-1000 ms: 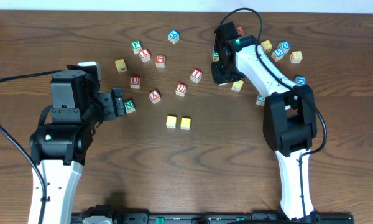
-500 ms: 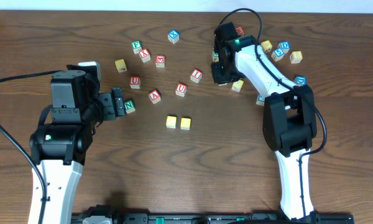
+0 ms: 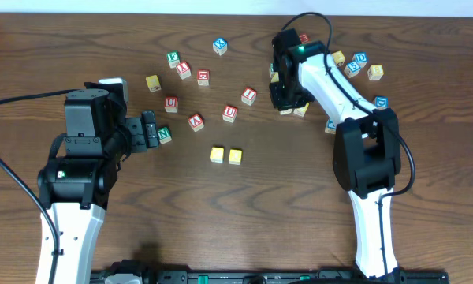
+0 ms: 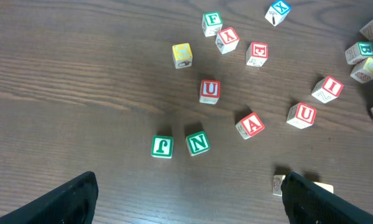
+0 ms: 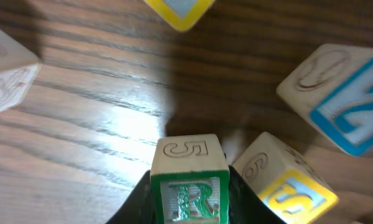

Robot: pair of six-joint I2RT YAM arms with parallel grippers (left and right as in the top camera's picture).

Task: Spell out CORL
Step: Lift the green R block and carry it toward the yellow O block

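The yellow pair (image 3: 235, 156) is sitting side by side on bare wood, with open table lying to its right and below it. Up and right of the pair, the right gripper (image 3: 286, 101) is clamping the R cube (image 5: 189, 186) by two opposite sides, and a yellow-edged cube (image 5: 286, 186) is crowding its right edge. Left of the pair, the left gripper (image 4: 189, 186) is hanging with fingers spread wide, holding nothing, near the N cube (image 4: 198, 142).
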